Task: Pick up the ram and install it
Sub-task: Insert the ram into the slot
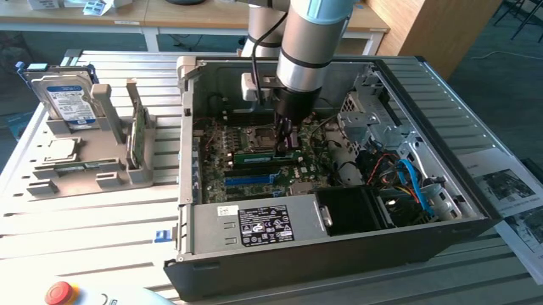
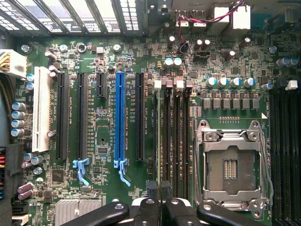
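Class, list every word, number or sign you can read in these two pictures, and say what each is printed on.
Nothing can be read for certain.
Label on the hard drive: print too small.
The black sticker on the computer case: print too small.
White markings on the circuit board: blurred.
The paper sheets: blurred.

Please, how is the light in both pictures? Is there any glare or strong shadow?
Exterior view: the table is softly, brightly lit, while the computer case is darker inside, without hard shadows. Wrist view: the motherboard is evenly lit; the metal CPU socket gleams only mildly.
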### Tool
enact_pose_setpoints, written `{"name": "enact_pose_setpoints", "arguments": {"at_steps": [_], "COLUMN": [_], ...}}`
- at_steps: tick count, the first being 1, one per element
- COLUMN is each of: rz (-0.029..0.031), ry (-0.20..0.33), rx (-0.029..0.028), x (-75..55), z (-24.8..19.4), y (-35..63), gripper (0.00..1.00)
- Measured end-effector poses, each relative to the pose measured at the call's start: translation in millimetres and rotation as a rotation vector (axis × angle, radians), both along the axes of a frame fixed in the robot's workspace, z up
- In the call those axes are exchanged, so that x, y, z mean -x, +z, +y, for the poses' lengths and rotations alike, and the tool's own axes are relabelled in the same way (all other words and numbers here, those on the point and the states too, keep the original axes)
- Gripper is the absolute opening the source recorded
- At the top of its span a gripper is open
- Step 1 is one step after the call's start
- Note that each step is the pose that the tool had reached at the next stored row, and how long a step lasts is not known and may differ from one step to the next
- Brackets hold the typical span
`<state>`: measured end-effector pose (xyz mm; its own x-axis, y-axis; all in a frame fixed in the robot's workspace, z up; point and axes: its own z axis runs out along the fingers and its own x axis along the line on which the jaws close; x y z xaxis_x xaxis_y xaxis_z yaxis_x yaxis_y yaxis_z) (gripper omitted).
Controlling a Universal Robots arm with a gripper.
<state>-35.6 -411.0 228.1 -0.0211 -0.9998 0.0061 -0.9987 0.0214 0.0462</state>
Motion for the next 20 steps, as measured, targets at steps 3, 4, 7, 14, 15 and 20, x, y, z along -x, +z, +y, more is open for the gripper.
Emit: {"name": "enact_pose_setpoints", "arguments": {"at_steps": [3,4,7,14,15,20], "rz": [-0.0001,0.0,0.0,0.0,0.0,0.0], "ry": [0.0,0.0,0.0,0.0,0.0,0.0], "rx": [0.0,0.0,0.0001,0.0002,0.0003,0.0001], "x": [0.0,0.1,0.1,0.3,0.3,0.3], "z": [0.0,0.0,0.0,0.0,0.0,0.0], "y": [-0.8,-1.1,-2.0,-4.2,-4.2,-4.3], "gripper": [0.12,0.12,0.12,0.12,0.12,0.12]}}
